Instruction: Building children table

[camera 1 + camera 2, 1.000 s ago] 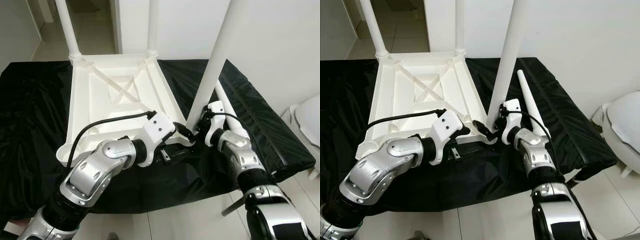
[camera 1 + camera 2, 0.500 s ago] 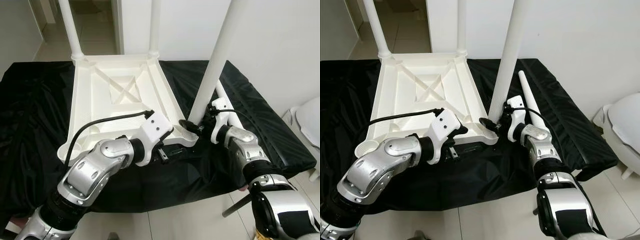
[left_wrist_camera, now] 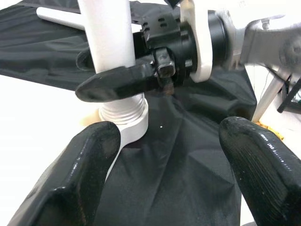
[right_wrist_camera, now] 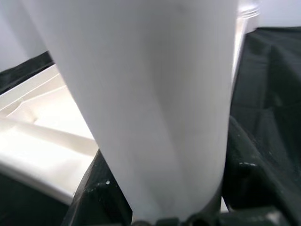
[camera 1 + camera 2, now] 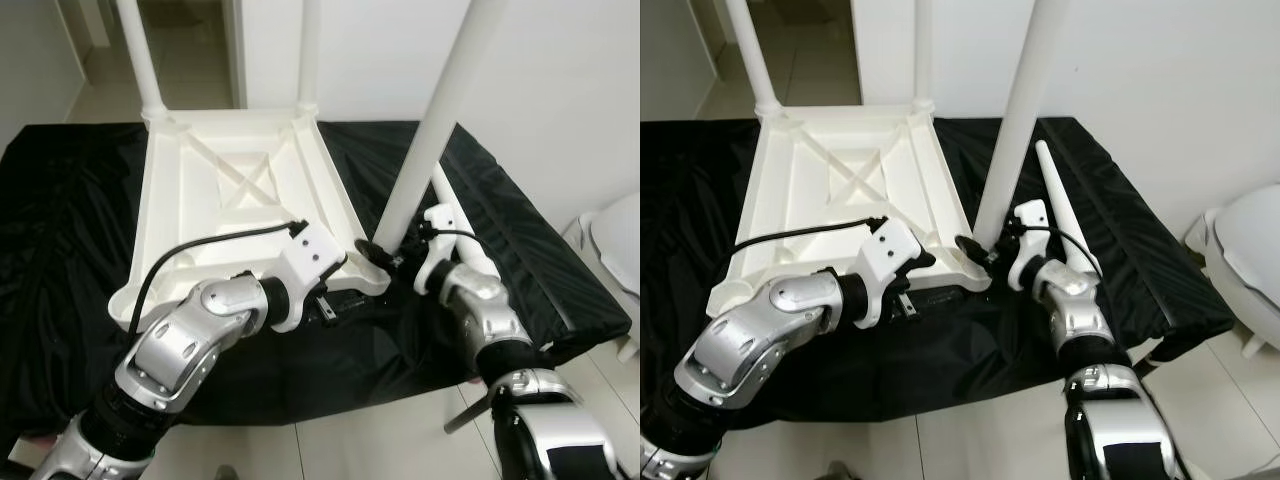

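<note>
Table (image 5: pixel 235 185): white, upside down on the black cloth (image 5: pixel 60 230), underside ribs facing up; two legs stand in its far corners.
Near leg (image 5: pixel 430 120): white, upright in the table's near right corner socket, leaning slightly to the right.
Right gripper (image 5: pixel 388 258): at the base of the near leg, its black fingers clamped around it just above the socket.
Left gripper (image 3: pixel 164 174): just beside the same corner, low at the table's near edge; fingers (image 3: pixel 82 169) spread wide, holding nothing.
Spare leg (image 5: pixel 1060 215): lies flat on the cloth right of the table, behind the right gripper.
Cloth: covers the whole work surface.
</note>
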You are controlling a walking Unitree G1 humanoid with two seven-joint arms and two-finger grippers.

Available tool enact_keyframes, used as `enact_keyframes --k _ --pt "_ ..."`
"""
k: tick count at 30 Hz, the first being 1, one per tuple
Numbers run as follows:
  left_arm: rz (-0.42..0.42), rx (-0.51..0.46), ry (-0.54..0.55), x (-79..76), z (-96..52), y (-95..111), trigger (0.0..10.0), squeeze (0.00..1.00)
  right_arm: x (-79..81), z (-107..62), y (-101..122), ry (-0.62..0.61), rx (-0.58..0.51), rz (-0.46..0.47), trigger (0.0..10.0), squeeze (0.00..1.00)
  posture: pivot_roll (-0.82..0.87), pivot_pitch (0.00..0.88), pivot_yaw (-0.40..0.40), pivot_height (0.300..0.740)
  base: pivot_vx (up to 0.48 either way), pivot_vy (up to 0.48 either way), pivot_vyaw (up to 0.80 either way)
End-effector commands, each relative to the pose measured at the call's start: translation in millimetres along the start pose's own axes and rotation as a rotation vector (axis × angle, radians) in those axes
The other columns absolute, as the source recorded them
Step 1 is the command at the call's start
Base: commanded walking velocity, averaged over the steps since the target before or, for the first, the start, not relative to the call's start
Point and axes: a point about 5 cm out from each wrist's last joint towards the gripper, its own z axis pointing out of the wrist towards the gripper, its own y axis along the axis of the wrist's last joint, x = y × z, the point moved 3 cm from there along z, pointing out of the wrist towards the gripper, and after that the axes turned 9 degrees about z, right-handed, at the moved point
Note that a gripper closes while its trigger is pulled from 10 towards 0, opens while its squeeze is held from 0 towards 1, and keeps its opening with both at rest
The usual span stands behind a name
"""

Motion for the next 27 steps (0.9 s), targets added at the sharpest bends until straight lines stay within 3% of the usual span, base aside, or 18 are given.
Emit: enact_keyframes --k 1,6,11,12,13,21,22,23,25,26,27 --pt "0.004 -0.003 -0.042 -2.0 0.4 2 10.0 0.00 2.8 0.3 -7 -0.026 0.014 0.026 0.0 0.00 -0.02 0.017 -0.032 0.740 0.000 0.000 0.00" --pt "0.008 0.003 -0.048 -1.6 -0.6 0 10.0 0.00 16.9 2.4 -10 -0.240 -0.034 0.084 0.0 0.00 -0.02 0.011 -0.033 0.740 0.000 0.000 0.00" --pt "0.008 0.002 -0.052 -2.5 0.0 0 10.0 0.00 25.3 2.7 -10 -0.303 -0.057 0.103 0.0 0.00 -0.03 0.009 -0.036 0.740 0.000 0.000 0.00" --pt "0.008 0.000 -0.057 -3.7 1.1 1 10.0 0.00 34.0 2.2 -11 -0.414 -0.067 0.108 0.0 0.00 -0.03 0.004 -0.038 0.740 0.000 0.000 0.00" --pt "0.007 -0.002 -0.058 -4.1 1.5 1 10.0 0.00 37.4 2.0 -10 -0.449 -0.078 0.100 0.0 0.00 -0.03 0.003 -0.039 0.740 0.000 0.000 0.00" --pt "0.007 -0.004 -0.067 -6.3 2.9 1 10.0 0.00 54.5 7.1 -14 -0.460 -0.058 0.128 0.0 0.00 -0.03 0.000 -0.039 0.740 0.000 0.000 0.00" --pt "0.009 -0.005 -0.070 -6.7 3.2 1 10.0 0.00 54.5 5.6 -14 -0.461 -0.050 0.132 0.8 0.00 -0.03 0.000 -0.041 0.740 0.000 0.000 0.00" --pt "0.009 -0.004 -0.070 -6.4 3.3 1 10.0 0.00 52.9 3.8 -16 -0.473 -0.038 0.138 10.0 0.00 -0.03 0.000 -0.044 0.740 0.000 0.000 0.00" --pt "0.010 -0.004 -0.069 -6.3 3.3 1 10.0 0.00 52.5 1.8 -16 -0.488 -0.025 0.140 10.0 0.00 -0.03 0.000 -0.045 0.740 0.000 0.000 0.00" --pt "0.010 -0.004 -0.067 -6.0 3.3 1 10.0 0.00 51.4 0.9 -17 -0.492 -0.021 0.151 10.0 1.00 -0.03 0.000 -0.045 0.740 0.000 0.000 0.00" --pt "0.010 -0.004 -0.066 -6.2 3.2 1 10.0 0.00 48.8 0.4 -15 -0.488 -0.022 0.152 10.0 1.00 -0.03 0.000 -0.047 0.740 0.000 0.000 0.00"
